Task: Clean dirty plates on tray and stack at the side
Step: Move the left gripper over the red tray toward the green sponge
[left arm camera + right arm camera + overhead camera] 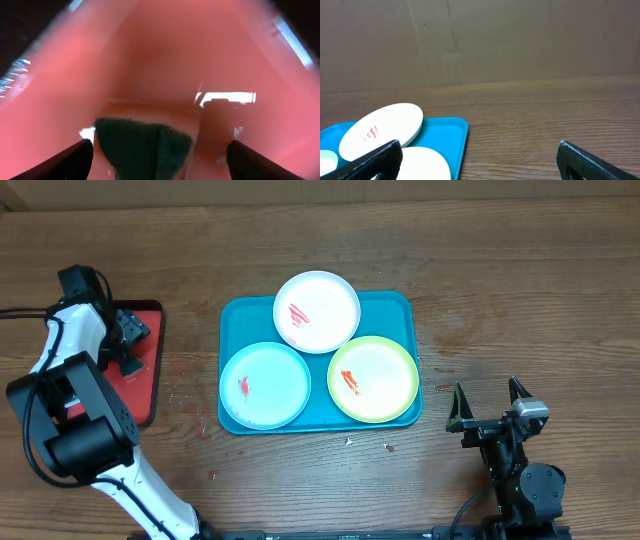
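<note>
Three plates lie on the teal tray [398,310]: a white plate [316,311] at the back, a pale blue plate [265,385] front left and a yellow-green rimmed plate [373,379] front right. Each has red smears. My left gripper [132,346] is low over the red tray at the far left. In the left wrist view it is open [160,167], with a dark green sponge [142,150] between its fingers, untouched. My right gripper [487,402] is open and empty, right of the teal tray. The right wrist view shows the white plate [380,130] and the teal tray [456,134].
A smaller red tray [150,380] with a dark rim lies at the left edge and fills the left wrist view [165,60]. Small crumbs [348,442] lie on the wooden table in front of the teal tray. A brown wall [480,40] stands behind the table.
</note>
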Motion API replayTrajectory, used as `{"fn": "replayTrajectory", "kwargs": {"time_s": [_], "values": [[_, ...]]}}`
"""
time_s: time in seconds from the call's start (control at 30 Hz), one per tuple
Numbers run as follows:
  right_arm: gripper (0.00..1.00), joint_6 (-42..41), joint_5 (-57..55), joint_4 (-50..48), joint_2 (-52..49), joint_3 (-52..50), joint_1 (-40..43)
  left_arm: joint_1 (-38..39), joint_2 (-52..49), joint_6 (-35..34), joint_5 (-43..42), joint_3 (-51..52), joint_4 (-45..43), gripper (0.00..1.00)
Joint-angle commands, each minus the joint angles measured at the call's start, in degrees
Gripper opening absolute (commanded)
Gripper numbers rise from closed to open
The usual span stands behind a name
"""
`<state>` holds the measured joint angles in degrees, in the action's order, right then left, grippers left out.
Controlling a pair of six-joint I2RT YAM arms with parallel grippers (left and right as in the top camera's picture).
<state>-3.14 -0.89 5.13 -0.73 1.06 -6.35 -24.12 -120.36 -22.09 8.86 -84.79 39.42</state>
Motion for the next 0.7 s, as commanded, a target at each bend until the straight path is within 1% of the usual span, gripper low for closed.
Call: {"fn": "replayTrajectory", "kwargs": {"time_s": [0.0,0.13,0.2,0.23,0.3,0.33,0.4,0.43,0.47,0.5,0.63,0.67], "values": [[1.0,0.2,-0.5,-0.4,0.6,-0.6,0.3,-0.8,-2.3,1.3,0.7,-1.2,0.4,0.86],[1.0,0.2,-0.5,-0.4,0.6,-0.6,0.3,-1.9,-2.7,1.3,0.7,-1.2,0.3,0.85],[1.0,0.2,-0.5,-0.4,0.6,-0.6,0.3,-2.7,-2.7,1.3,0.7,-1.2,0.2,0.8],[1.0,0.2,-0.5,-0.4,0.6,-0.6,0.3,-3.0,-2.7,1.3,0.5,-1.2,0.3,0.75],[1.0,0.2,-0.5,-0.4,0.6,-0.6,0.3,-3.5,-2.7,1.3,0.1,-1.2,0.4,0.61],[1.0,0.2,-0.5,-0.4,0.6,-0.6,0.3,-3.7,-2.7,1.3,-0.1,-1.2,0.6,0.5],[1.0,0.2,-0.5,-0.4,0.6,-0.6,0.3,-3.7,-2.7,1.3,-0.1,-1.2,0.9,0.33],[1.0,0.2,-0.5,-0.4,0.6,-0.6,0.3,-3.7,-2.7,1.3,-0.2,-1.2,1.0,0.21],[1.0,0.2,-0.5,-0.4,0.6,-0.6,0.3,-3.7,-2.7,1.3,-0.2,-1.2,1.1,0.16],[1.0,0.2,-0.5,-0.4,0.6,-0.6,0.3,-3.7,-2.7,1.3,-0.2,-1.2,1.2,0.04],[1.0,0.2,-0.5,-0.4,0.6,-0.6,0.3,-3.6,-2.7,1.3,-0.2,-1.2,1.8,0.06],[1.0,0.2,-0.5,-0.4,0.6,-0.6,0.3,-3.6,-2.7,1.3,-0.3,-1.2,1.9,0.17]]}}
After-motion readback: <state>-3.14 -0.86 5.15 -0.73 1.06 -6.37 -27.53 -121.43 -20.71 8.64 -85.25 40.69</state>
